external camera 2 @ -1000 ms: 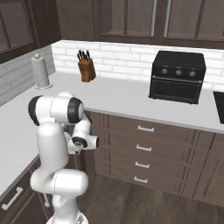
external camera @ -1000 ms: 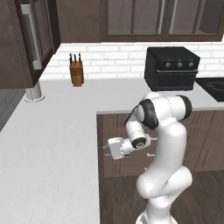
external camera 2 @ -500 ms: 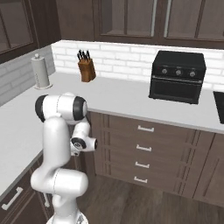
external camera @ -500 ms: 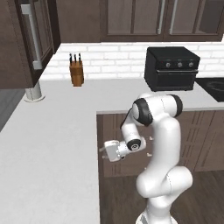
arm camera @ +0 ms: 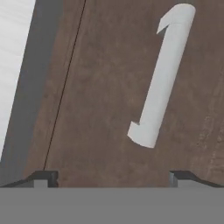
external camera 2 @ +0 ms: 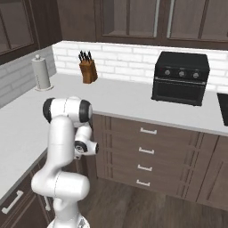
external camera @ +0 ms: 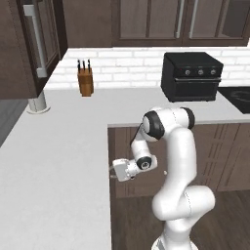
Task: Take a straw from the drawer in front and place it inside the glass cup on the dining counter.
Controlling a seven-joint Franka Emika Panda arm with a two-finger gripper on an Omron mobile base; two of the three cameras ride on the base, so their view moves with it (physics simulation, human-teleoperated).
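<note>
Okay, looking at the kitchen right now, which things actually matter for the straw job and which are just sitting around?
Part of the job:
- gripper, tips spread, close in front of a drawer front
- drawer, shut, with its silver handle

Just sitting around:
- knife block
- black toaster oven
- paper towel roll
- lower drawer stack

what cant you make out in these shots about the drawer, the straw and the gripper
- Straw: cannot be made out; the drawer front is shut, hiding its contents.
- Drawer extent: the hand view cuts it off at the edges around the silver handle.
- Gripper: the fingertips barely rise at the bottom, apart and holding nothing.
- Gripper in the left base view: too small to read beside the counter edge.
</note>
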